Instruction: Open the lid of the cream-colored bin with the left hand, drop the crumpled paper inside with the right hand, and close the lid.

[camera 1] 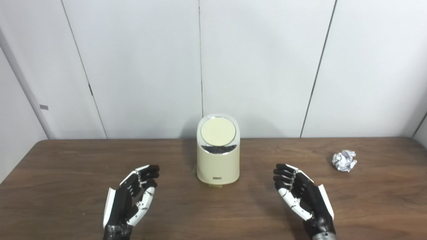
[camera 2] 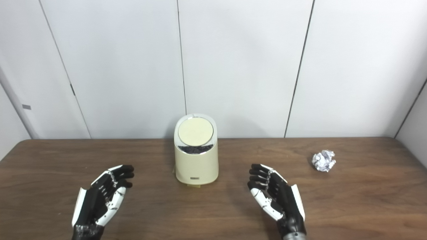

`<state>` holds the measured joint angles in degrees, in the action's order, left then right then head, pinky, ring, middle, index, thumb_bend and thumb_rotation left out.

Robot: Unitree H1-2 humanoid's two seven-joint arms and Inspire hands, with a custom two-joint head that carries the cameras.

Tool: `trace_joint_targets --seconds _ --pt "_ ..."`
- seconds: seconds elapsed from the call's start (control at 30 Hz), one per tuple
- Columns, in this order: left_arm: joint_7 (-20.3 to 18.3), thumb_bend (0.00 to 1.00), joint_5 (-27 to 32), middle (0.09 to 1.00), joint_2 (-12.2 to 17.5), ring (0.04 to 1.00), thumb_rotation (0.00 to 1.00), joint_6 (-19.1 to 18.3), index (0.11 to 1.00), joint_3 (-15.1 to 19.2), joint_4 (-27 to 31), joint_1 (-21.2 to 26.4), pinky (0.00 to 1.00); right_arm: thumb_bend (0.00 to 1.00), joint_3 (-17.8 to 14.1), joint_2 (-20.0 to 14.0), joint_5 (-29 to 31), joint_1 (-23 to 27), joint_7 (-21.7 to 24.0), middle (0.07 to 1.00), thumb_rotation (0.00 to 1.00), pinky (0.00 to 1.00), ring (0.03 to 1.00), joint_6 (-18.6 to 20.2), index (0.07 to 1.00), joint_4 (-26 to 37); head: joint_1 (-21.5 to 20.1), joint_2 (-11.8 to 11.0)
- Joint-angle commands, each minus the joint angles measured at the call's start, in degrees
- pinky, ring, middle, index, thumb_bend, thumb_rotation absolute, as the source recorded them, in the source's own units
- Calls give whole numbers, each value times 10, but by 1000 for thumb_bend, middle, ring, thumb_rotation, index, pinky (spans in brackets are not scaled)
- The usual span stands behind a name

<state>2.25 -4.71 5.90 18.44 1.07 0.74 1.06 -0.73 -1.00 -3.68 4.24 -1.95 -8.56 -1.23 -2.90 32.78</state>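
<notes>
A cream-colored bin (camera 1: 218, 160) stands on the brown table, centred near the back edge. Its round lid (camera 1: 218, 131) is tilted toward me, with a dark gap under its front edge. A crumpled white paper ball (camera 1: 344, 160) lies on the table to the far right. My left hand (camera 1: 131, 198) is open, palm inward, above the table to the left front of the bin. My right hand (camera 1: 300, 196) is open, palm inward, to the right front of the bin, well left of the paper. Both hands hold nothing.
The wooden table (camera 1: 66, 173) spans the view, with its back edge against a white panelled wall (camera 1: 260, 66). Nothing else stands on the table besides the bin and the paper.
</notes>
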Motion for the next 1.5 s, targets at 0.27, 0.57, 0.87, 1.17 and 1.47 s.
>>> trace_joint_targets --seconds 0.27,0.57,0.87,1.17,1.47 --pt "3 214 -17 739 -4 716 359 10 728 -6 -21 -13 623 245 0 2 1 3 -3 713 372 598 691 -14 703 6 -1 1" --pt "1 226 -29 742 3 722 391 21 734 -9 -31 -9 635 241 0 3 1 8 -4 717 369 608 698 -19 704 -4 -6 -4" --pt "-17 590 -46 852 3 840 496 -141 872 -20 43 25 780 241 0 4 -10 14 -15 710 383 592 688 -21 700 -18 -5 -10" --pt "-32 833 -75 922 14 924 634 -289 962 -23 100 146 889 235 3 11 -20 14 -20 714 373 589 692 -21 704 -18 -8 -10" --pt "-66 950 -86 972 40 962 662 -375 995 -36 112 272 919 238 9 9 -18 16 -19 722 380 590 696 -25 705 -25 -8 -10"
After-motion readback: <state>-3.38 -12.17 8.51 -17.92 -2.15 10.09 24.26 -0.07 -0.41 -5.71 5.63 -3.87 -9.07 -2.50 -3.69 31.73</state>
